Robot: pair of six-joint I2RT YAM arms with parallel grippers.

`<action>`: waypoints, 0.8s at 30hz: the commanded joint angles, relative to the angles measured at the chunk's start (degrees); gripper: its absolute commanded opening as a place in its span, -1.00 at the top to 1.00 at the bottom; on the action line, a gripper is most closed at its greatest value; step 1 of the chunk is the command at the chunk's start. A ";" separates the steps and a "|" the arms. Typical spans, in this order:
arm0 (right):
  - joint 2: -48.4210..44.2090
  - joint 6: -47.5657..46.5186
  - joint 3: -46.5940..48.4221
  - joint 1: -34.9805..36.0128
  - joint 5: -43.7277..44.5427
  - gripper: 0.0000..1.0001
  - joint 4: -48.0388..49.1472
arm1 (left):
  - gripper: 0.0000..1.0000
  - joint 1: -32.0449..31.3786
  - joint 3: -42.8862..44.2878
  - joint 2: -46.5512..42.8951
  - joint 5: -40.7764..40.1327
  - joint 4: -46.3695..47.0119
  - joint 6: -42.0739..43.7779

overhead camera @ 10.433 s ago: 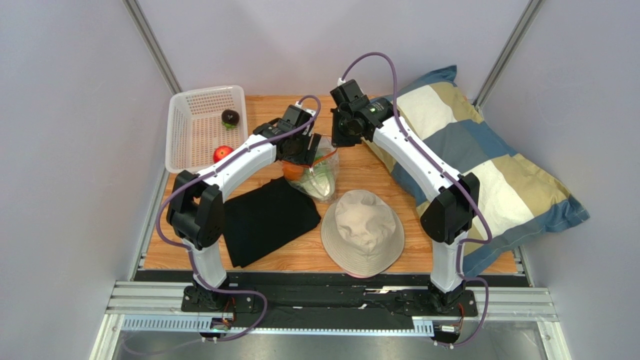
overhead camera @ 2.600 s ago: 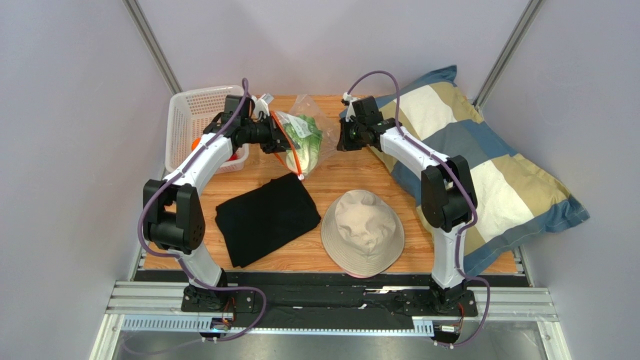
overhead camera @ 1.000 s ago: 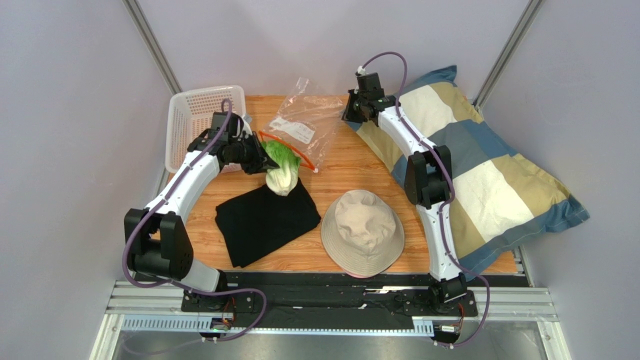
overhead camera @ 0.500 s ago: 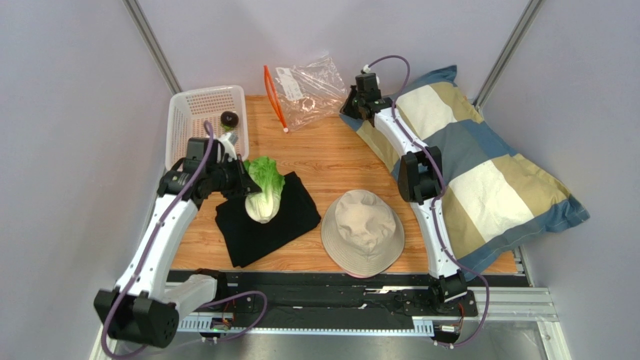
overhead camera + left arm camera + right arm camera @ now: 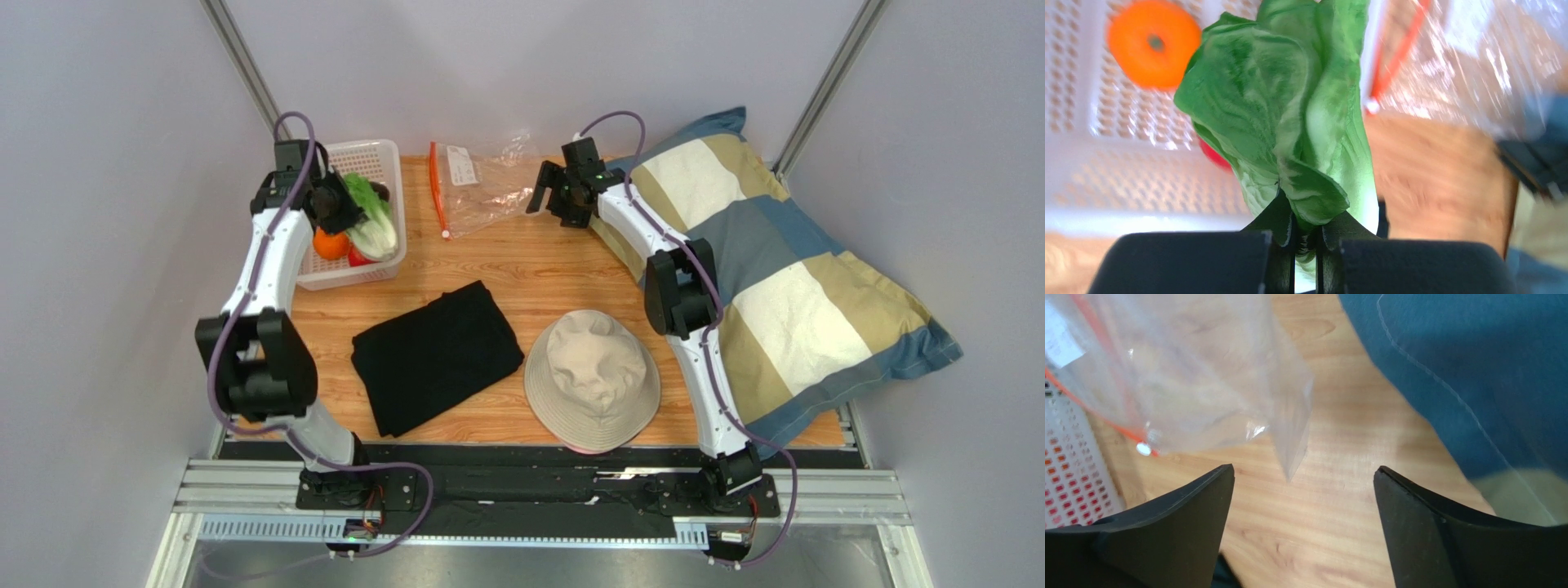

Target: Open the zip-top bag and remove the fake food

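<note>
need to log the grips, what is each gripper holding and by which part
The left gripper is shut on the cabbage, pinching a green outer leaf. The right gripper is open and holds nothing; the zip-top bag lies loose in front of it.

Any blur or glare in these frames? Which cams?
Left wrist: cabbage sharp, bag and table behind it smeared. Right wrist: mostly sharp, small glints on the bag. Top: sharp, evenly lit, soft shadows.

Arms (image 5: 259,254): white shells, black joints
Cables (image 5: 610,115): purple, looped along each arm
Fingers (image 5: 1168,536): matte black, wedge-shaped
Bases (image 5: 718,493): black flat plates
</note>
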 commanded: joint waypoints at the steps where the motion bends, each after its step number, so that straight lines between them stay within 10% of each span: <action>1: -10.70 -0.18 0.25 0.32 -0.31 -0.82 -6.81 | 1.00 6.10 12.24 9.82 1.02 3.91 1.53; 11: -25.29 -4.13 -8.17 2.34 -0.93 -0.97 -11.14 | 0.95 9.01 25.91 28.58 3.38 7.67 0.49; 17: -34.08 -9.48 -14.15 5.24 -1.11 -0.99 -14.48 | 0.18 9.71 31.17 35.69 3.13 12.26 -0.84; 21: -39.53 -9.94 -19.25 6.48 0.40 -1.00 -16.15 | -0.85 9.98 30.39 33.96 1.02 10.85 -1.81; 24: -44.10 -9.49 -23.30 6.65 0.48 -1.00 -17.55 | -0.94 9.71 27.23 29.14 -1.09 7.88 -0.67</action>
